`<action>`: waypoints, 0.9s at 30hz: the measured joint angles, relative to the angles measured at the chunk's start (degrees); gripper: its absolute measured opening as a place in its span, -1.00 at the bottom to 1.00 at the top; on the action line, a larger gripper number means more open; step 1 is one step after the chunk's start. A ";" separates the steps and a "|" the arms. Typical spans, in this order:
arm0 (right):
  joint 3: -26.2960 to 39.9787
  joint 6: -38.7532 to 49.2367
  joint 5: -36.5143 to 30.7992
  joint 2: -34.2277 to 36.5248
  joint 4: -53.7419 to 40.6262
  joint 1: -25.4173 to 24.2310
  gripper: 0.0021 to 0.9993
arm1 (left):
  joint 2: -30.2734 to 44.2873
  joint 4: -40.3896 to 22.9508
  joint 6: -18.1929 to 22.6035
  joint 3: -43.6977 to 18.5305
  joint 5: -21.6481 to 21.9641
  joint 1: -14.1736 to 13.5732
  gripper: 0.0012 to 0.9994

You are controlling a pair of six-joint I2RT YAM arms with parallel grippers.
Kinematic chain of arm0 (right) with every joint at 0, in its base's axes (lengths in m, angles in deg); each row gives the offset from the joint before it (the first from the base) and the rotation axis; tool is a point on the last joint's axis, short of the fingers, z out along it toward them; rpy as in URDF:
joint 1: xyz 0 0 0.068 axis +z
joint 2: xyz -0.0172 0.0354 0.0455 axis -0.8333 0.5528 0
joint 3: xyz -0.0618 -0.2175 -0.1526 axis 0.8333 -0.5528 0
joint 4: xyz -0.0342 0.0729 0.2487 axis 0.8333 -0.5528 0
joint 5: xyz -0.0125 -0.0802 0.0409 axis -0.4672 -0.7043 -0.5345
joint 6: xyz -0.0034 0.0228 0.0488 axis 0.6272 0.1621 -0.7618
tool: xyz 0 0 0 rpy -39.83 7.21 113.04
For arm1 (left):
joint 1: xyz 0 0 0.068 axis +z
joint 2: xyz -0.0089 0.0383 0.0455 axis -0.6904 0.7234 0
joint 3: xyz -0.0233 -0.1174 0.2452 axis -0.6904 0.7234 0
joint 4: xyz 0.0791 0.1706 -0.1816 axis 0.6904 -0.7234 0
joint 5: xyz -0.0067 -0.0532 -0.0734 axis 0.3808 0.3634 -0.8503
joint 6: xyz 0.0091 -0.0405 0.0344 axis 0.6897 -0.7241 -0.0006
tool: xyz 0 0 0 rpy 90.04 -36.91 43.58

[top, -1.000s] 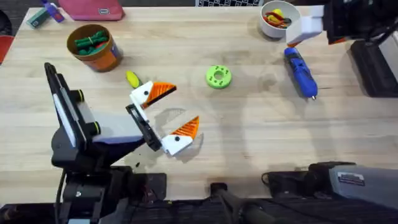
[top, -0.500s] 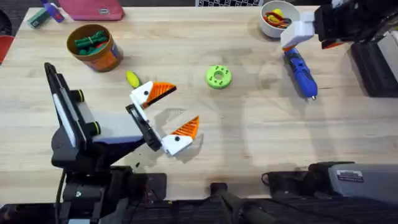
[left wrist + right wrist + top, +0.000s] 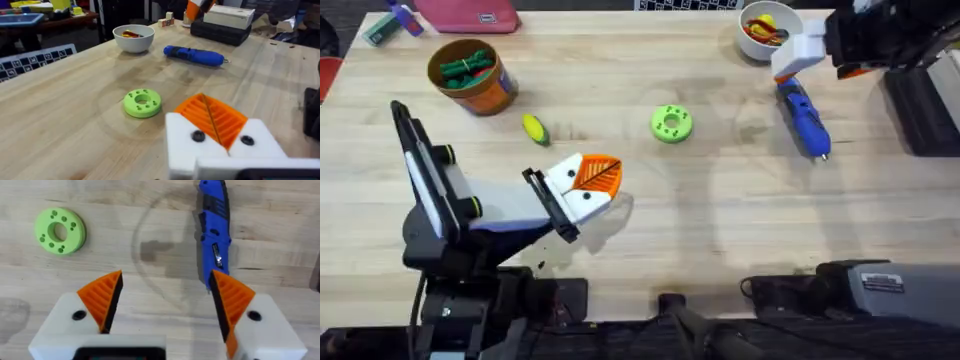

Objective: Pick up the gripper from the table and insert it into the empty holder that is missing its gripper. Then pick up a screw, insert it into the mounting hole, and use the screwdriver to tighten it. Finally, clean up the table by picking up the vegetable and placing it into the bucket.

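A pale wooden table (image 3: 720,230) is carrying everything: the yellow vegetable (image 3: 534,128) is lying near the orange bucket (image 3: 472,75), which is holding dark green pieces, with a green disc (image 3: 671,123) mid-table and a white bowl (image 3: 766,30) at the far edge. The left gripper (image 3: 590,185) is hovering just past the vegetable, its orange wedges pressed together on nothing. The right gripper (image 3: 165,305) is hanging over the blue screwdriver (image 3: 804,117) with jaws wide apart — a checkered marker board and dark boxes (image 3: 225,27) are sitting in the room behind
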 joint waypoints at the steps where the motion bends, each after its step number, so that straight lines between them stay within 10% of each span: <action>1: 0.00 0.00 0.00 0.00 -0.21 0.00 0.99 | 0.01 -0.01 -0.07 0.00 0.01 0.00 -0.97; 27: -1.09 12.67 -2.14 10.40 7.17 -8.79 0.99 | 0.01 -0.01 -0.07 0.00 0.01 0.00 -0.98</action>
